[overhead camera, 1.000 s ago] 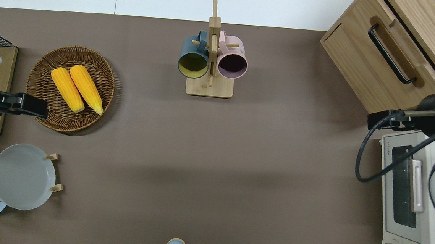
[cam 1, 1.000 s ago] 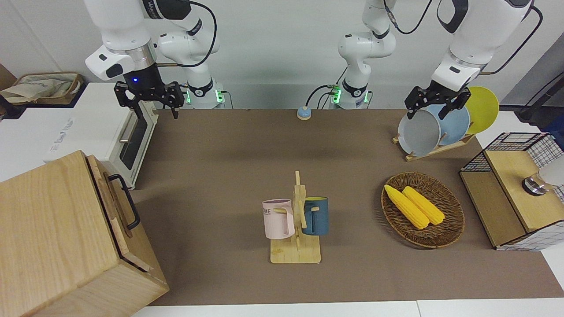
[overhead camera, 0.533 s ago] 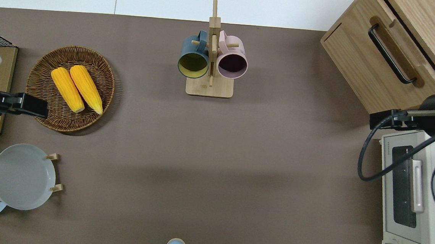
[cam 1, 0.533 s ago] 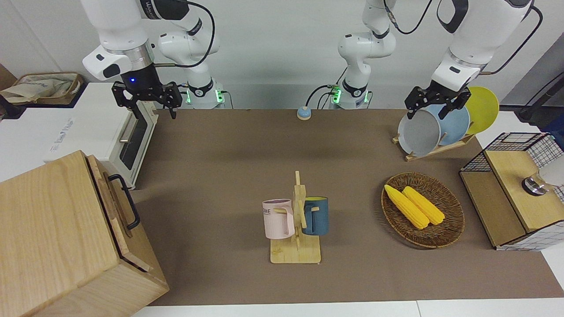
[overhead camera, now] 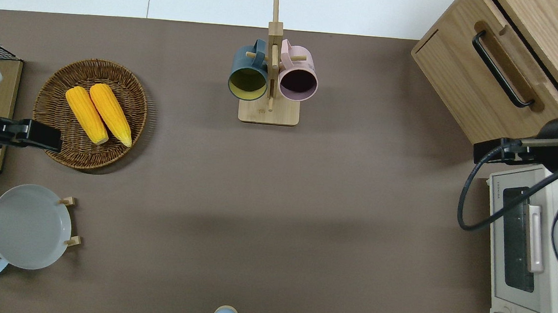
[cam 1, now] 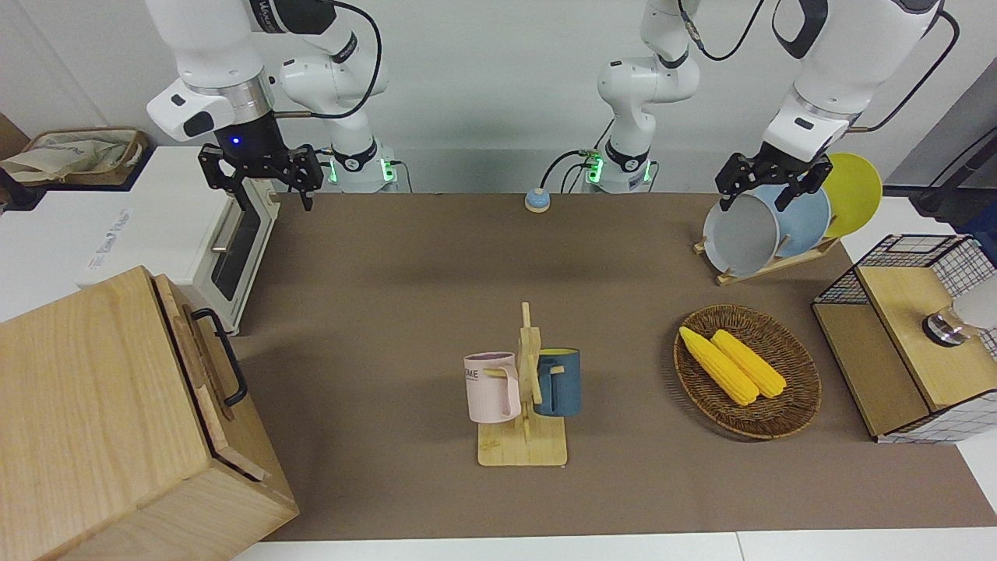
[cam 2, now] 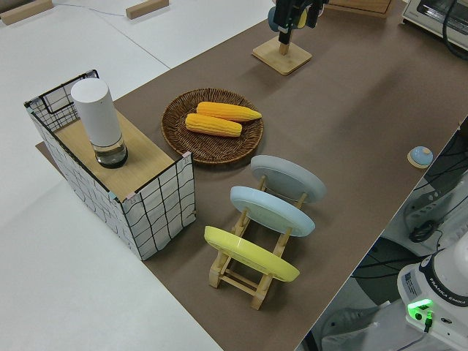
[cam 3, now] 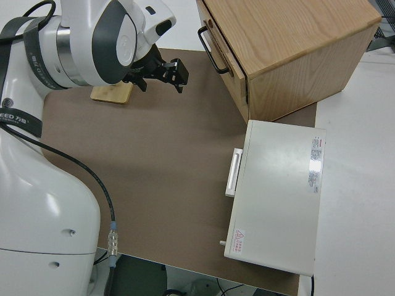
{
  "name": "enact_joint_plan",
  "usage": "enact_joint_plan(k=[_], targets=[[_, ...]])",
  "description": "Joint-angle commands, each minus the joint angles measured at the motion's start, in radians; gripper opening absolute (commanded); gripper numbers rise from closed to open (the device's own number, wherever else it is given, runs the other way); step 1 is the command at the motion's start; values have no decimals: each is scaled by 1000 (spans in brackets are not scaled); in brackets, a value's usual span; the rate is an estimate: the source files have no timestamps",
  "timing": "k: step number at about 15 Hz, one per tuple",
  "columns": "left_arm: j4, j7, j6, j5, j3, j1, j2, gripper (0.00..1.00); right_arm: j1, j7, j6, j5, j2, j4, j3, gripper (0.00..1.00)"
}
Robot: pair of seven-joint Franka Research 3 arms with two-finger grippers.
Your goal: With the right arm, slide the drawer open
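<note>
The drawer [cam 1: 204, 366] is the light-wood front panel of a large pale box at the right arm's end of the table. Its black bar handle [cam 1: 224, 357] [overhead camera: 502, 69] [cam 3: 212, 49] faces the table's middle, and the panel sits close against the box. My right gripper [cam 1: 278, 201] [overhead camera: 485, 152] [cam 3: 165, 75] hangs open and empty in the air. From overhead it is over the table between the box's near corner and the toaster oven's corner, clear of the handle. The left arm is parked, its gripper [cam 1: 757, 201] open.
A white toaster oven [overhead camera: 523, 242] stands beside the box, nearer to the robots. A mug rack [overhead camera: 270, 82] with two mugs stands mid-table. A corn basket [overhead camera: 90, 114], a plate rack [cam 1: 767, 226] and a wire-grid cabinet [cam 1: 911, 343] occupy the left arm's end.
My right gripper has stayed where it was. The drawer and the left arm have not moved.
</note>
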Motion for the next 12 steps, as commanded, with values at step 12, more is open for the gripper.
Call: enact_joint_plan(k=[12], targets=[[24,10,-20,17,-7,5,11,993,155,-12,-11,-563,77,19,62,979]])
